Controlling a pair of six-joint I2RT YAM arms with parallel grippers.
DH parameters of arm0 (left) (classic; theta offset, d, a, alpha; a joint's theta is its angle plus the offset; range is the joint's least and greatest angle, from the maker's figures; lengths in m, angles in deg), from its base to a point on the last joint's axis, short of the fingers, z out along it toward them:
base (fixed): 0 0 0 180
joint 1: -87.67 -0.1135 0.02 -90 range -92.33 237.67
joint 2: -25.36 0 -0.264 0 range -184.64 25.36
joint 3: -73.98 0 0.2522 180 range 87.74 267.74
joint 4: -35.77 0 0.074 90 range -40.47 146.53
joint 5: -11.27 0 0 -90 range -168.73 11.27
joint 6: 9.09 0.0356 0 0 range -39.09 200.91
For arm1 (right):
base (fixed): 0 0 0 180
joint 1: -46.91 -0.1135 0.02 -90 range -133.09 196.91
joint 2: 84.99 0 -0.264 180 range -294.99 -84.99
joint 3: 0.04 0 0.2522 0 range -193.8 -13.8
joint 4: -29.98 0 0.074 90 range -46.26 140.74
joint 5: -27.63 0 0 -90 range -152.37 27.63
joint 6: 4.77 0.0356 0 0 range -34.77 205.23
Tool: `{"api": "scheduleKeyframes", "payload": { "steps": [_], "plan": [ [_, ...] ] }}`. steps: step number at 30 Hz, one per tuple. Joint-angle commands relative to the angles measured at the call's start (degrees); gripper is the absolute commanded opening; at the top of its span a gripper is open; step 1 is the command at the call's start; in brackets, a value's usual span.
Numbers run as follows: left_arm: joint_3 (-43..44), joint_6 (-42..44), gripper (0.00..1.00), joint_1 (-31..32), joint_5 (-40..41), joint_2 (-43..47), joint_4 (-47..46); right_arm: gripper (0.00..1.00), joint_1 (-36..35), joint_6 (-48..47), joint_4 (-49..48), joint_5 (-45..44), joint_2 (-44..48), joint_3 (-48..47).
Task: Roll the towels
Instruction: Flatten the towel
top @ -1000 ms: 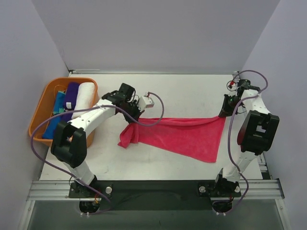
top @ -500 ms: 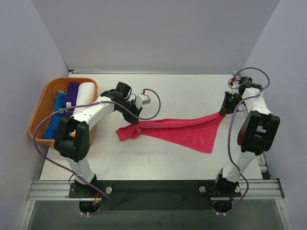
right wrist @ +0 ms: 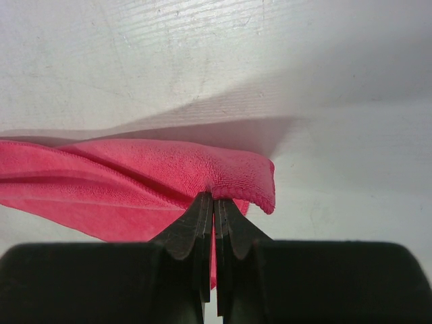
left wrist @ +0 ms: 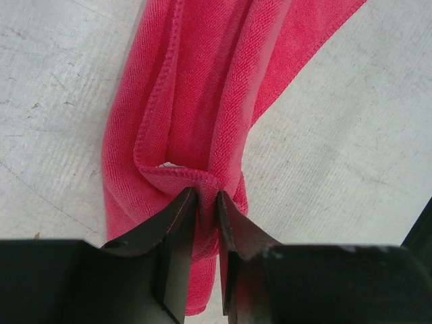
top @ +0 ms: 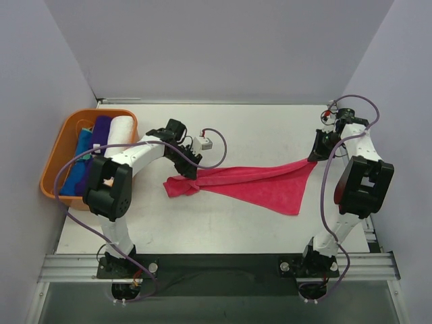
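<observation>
Since a second ago the pink towel (top: 260, 183) has drawn into a narrower band. Its near edge has lifted away from the near side and its left end has gathered into a tighter bunch.

Both arm bases sit at the near edge of the table (top: 202, 229). Between them and the towel lies a broad bare strip of tabletop.

There is one pink towel. It stretches left to right across the middle of the table, with its widest part hanging near-right.

The left arm bends at the elbow near the basket and reaches right. The left gripper (top: 191, 169) points down at the bunched end. In the left wrist view its fingers stand a little apart with a fold of cloth in the slit. Whether they truly grip it I cannot tell.

The right arm rises from its base and folds over. The right gripper (top: 315, 156) sits at the towel's far-right corner, close to the right wall. Its fingers are pressed together on that corner, which is held raised off the table.

At the far left, against the left wall, stands one orange basket (top: 55, 155). It holds a white roll (top: 121, 129), a purple roll (top: 101, 129) and a blue roll (top: 82, 145). That makes three by my count, though the arm hides part of the basket.

Beyond the towel, bare table runs to the far wall.
</observation>
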State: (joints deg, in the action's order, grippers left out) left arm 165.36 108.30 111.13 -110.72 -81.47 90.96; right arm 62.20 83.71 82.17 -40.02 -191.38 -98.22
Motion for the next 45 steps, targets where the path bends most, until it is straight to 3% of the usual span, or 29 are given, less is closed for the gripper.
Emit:
{"api": "scheduleKeyframes", "payload": {
  "steps": [1,15,18,22,24,35,45],
  "plan": [
    [2.2,-0.1,0.31,-0.4,-2.8,0.7,-0.8,0.00,-0.3,-0.6,2.7,0.7,0.2,-1.8],
    [4.5,-3.0,0.35,-1.3,-3.7,1.0,-0.8,0.00,-0.3,-1.0,3.0,0.9,0.5,-1.5],
    [4.7,-2.9,0.24,-1.6,-4.3,0.7,-0.6,0.00,-0.3,-1.0,3.0,0.9,0.3,-1.4],
    [5.0,-2.5,0.00,-1.9,-4.8,0.7,0.2,0.00,-0.3,-1.0,3.0,0.9,0.3,-1.7],
    [5.3,-2.6,0.00,-2.4,-4.8,1.3,0.4,0.00,-0.3,-1.3,3.2,0.9,0.7,-2.1],
    [11.5,-5.5,0.00,-10.7,2.5,15.8,2.3,0.00,6.1,-5.5,8.8,2.4,9.1,-6.8],
    [2.7,-9.1,0.00,-12.6,3.4,33.9,0.8,0.00,10.1,-10.7,13.4,3.4,23.5,-3.3]
  ]
}}
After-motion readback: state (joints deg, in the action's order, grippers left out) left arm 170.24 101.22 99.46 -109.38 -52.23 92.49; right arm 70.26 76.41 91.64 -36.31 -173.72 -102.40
